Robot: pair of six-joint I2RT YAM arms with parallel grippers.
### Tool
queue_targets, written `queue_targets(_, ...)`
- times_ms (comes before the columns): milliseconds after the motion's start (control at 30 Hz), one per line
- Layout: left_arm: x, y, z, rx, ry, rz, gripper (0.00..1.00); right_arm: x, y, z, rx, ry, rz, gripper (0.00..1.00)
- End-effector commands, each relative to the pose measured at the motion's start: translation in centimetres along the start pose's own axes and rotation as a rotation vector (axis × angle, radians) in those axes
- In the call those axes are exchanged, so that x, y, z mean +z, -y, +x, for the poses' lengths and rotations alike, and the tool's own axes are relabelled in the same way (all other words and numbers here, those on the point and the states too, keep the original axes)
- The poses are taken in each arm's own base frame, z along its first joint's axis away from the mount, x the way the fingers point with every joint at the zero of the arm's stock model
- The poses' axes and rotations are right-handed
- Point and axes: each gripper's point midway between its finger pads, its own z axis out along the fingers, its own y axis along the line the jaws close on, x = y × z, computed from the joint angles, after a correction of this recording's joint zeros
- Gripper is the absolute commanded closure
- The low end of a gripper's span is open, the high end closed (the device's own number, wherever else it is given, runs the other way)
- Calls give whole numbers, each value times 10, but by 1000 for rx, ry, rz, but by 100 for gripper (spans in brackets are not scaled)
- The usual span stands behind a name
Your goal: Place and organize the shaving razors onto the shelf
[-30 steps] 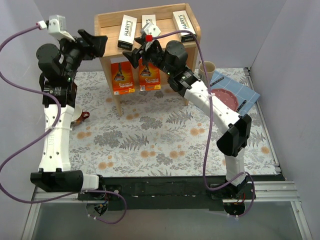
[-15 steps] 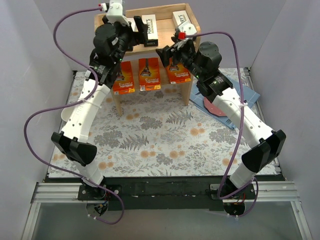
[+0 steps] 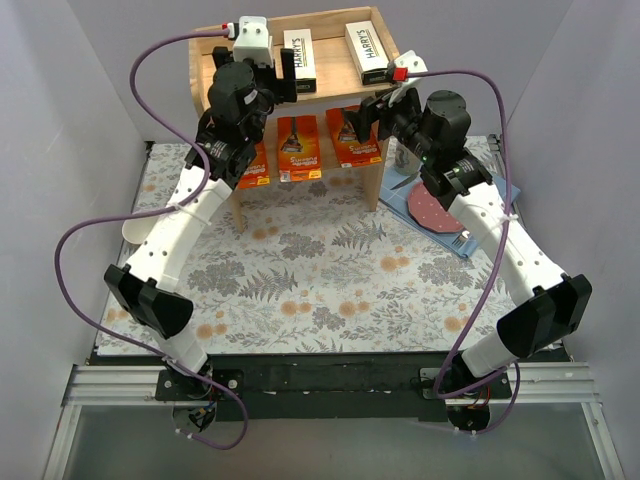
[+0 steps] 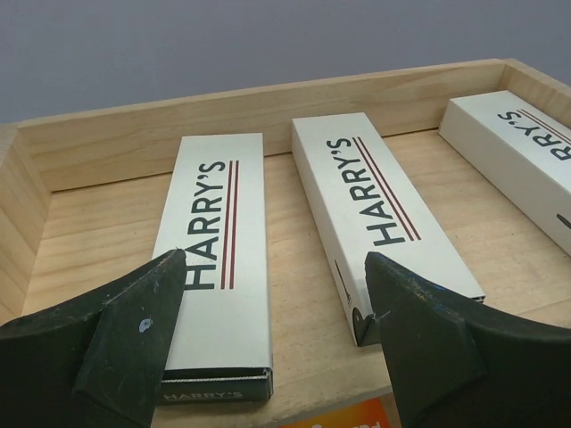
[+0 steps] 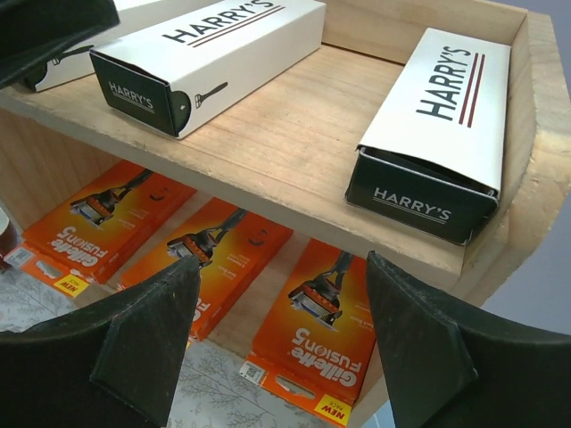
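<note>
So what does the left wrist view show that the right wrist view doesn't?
Only left wrist: the leftmost HARRY'S box with its whole lid, lying flat near the shelf's left side rail, and the open left gripper.
Only right wrist: three orange Gillette Fusion5 packs side by side on the lower tier, the floral tablecloth, and the open right gripper; left wrist catches just an orange sliver.
Both: the top tier with the middle HARRY'S box and the rightmost HARRY'S box lying flat.
</note>
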Motion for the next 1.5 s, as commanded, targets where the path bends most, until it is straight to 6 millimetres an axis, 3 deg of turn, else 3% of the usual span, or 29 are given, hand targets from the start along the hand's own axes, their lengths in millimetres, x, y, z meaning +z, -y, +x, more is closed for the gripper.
queue_targets(0,-30,-26,-57,-10,112,-49,20,-10,-3,-22,35,53,-25,18)
queue_targets(167,-39,-22,-49,7,75,-2,18,-7,-5,-21,43,54,-45,19)
queue_targets(467,-39,-48,-20,-24,-16,-25,7,-6,-5,-22,34,57,-50,19)
queue_targets(667,-40,-39,5,-43,-74,38,5,-4,-7,-22,33,57,-62,19)
queue_targets(833,-39,-37,16,-55,-96,46,5,-1,-7,-21,37,56,-70,20)
queue_targets(967,-37,-48,25,-53,-105,-14,11,0,-8,-19,40,52,-73,20)
queue_targets(1467,-45,-50,4,-111,-17,2,12,1,-9,-11,42,35,-74,20)
